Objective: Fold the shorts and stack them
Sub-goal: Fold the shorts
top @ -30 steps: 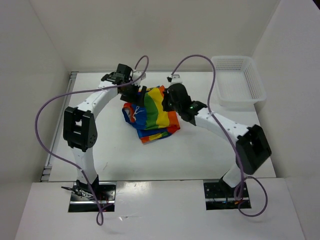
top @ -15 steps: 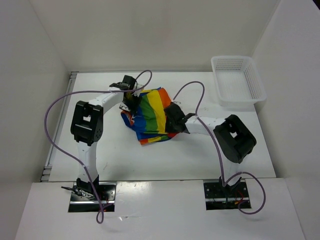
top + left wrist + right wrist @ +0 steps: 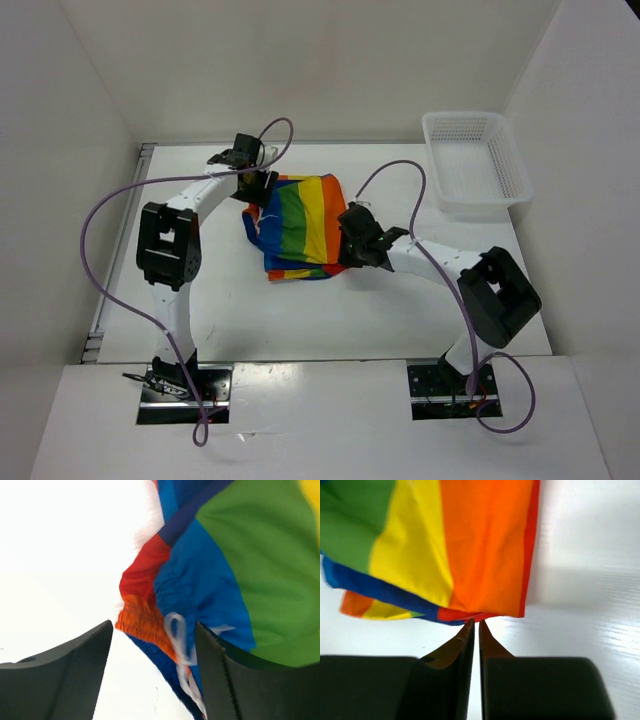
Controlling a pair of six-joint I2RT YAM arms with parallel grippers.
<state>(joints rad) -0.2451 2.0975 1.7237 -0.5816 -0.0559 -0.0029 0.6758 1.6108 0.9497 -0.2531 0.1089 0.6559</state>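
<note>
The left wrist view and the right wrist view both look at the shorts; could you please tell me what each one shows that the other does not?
Only the left wrist view shows the white drawstring and the gathered blue top of the shorts, between the open fingers of the left gripper. Only the right wrist view shows the straight orange edge, with the right gripper closed at its near corner, not pinching it. Both show the green, blue and orange stripes of the cloth and the white table beneath.
</note>
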